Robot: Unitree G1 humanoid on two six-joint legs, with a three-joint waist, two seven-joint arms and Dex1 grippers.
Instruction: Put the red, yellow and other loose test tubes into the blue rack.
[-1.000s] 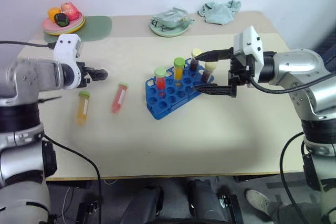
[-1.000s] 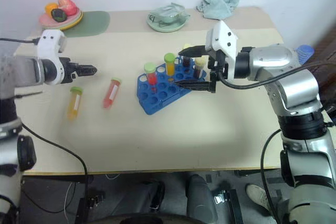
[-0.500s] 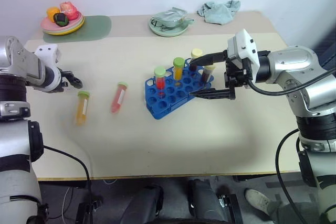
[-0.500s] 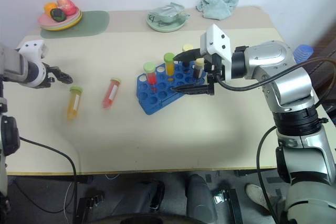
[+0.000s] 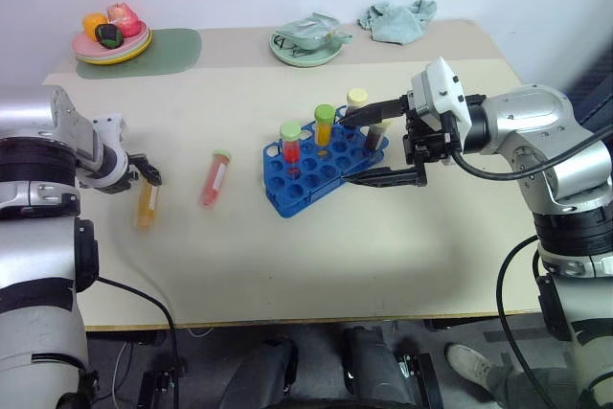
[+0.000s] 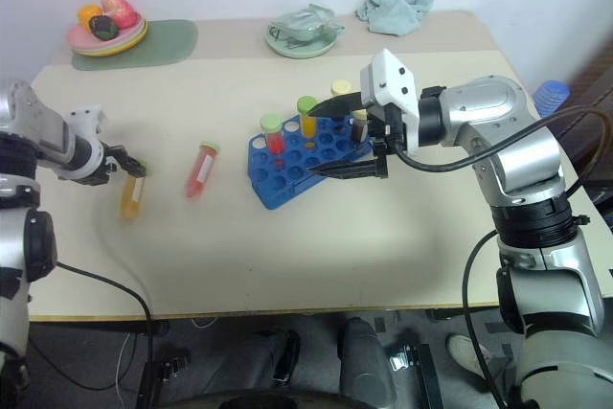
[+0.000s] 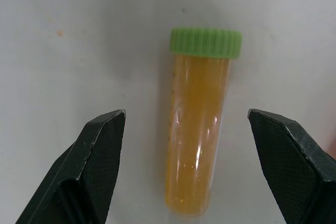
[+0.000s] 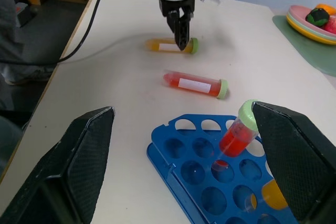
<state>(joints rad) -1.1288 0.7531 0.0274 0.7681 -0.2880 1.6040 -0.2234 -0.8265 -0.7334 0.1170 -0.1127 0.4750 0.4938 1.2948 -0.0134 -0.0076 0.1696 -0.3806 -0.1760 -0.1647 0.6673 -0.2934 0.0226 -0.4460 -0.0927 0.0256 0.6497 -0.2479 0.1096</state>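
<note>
Looking across the desk [image 5: 287, 256], you find the left gripper [image 7: 189, 145] pointing down over the yellow-orange tube [image 7: 198, 129], its fingers [image 7: 100, 156] spread wide on either side of the tube body and clear of it. That tube lies flat near the desk's left side, green cap toward the far edge. The red-pink tube [image 5: 215, 179] lies flat just to its right, between it and the blue rack [image 5: 302, 179], and nothing touches it.

Note that the blue rack stands near the desk centre, turned at an angle. It carries upright tubes: one red with a green cap [image 5: 291, 146], one orange with a green cap [image 5: 325, 126], and dark ones with pale caps [image 5: 357, 107] at its far right corner.

Observe the right gripper [image 5: 369, 146] held level beside the rack's right end, fingers wide apart and empty, one above the dark tubes and one nearer the front edge, also well above the desk.
</note>
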